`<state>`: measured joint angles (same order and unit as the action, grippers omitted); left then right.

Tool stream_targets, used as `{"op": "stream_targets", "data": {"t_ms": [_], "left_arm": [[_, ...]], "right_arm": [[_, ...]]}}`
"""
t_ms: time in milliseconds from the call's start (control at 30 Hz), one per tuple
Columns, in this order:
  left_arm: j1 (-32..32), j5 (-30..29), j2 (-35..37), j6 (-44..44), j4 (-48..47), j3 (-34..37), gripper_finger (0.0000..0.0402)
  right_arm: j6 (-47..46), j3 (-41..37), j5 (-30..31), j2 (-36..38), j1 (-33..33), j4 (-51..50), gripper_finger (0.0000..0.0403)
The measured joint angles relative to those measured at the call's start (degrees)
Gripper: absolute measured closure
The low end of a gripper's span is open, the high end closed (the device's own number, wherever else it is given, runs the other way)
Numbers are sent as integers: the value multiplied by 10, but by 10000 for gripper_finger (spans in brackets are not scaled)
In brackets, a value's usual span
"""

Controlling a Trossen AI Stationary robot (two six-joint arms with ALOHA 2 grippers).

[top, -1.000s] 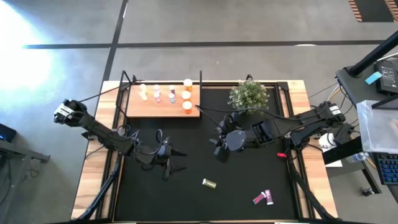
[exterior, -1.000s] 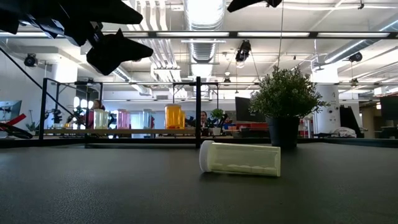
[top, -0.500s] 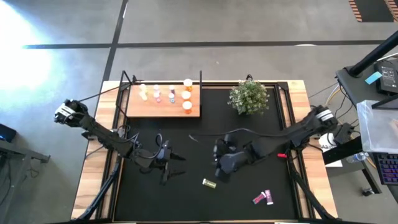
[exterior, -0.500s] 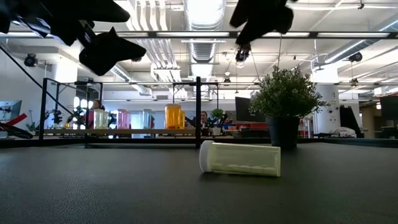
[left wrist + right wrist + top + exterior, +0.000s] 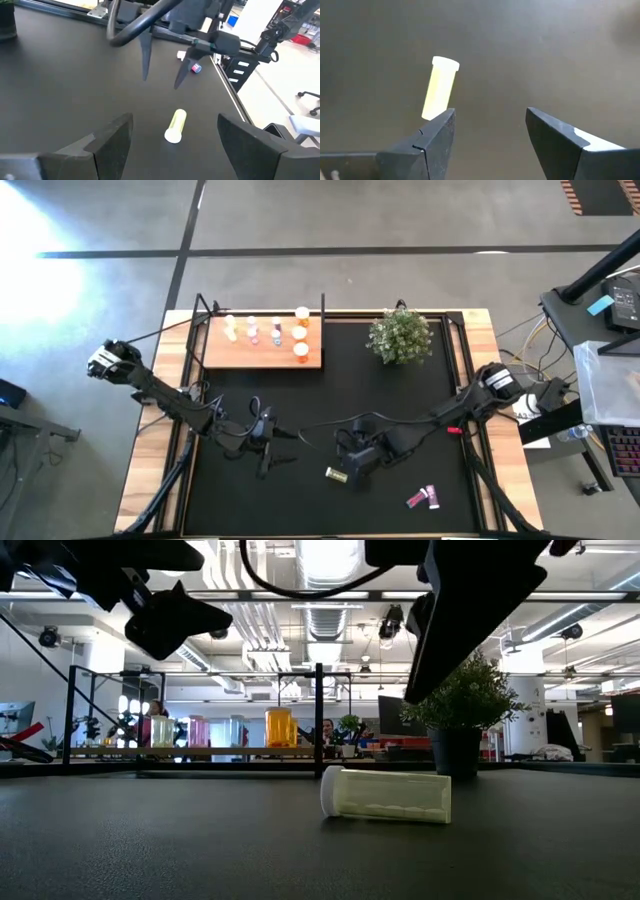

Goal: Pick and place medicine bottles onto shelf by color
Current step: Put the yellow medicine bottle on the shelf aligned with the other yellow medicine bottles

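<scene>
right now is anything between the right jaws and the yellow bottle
No. In the right wrist view only bare black mat separates the open right gripper from the yellow bottle lying on its side.

Yellowish bottle (image 5: 386,795) lying on black mat (image 5: 200,840), right gripper (image 5: 470,615) above

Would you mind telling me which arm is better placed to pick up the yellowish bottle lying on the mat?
The right. Its gripper, fingers open, hangs just beside the yellowish bottle, while the left gripper sits farther off.
</scene>
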<state>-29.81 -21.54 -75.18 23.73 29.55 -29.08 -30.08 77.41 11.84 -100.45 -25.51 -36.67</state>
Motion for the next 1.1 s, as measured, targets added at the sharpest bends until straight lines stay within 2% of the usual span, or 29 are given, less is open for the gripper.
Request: {"op": "stream_targets", "data": {"t_ms": [300,533,733,867,1100], "left_arm": [[-9,10,2,30,-1,2,127],[-25,18,2,30,-6,3,127],[-30,18,2,30,-6,4,127],[-31,18,2,30,-5,4,127],[-34,21,2,30,-6,4,127]], "right_arm": [[-87,1,3,-31,-23,59,168],[-138,1,42,-62,-50,68,168],[-139,1,48,-84,-71,123,168],[-134,1,88,-103,-79,126,168],[-132,1,96,-136,-83,134,171]]}}
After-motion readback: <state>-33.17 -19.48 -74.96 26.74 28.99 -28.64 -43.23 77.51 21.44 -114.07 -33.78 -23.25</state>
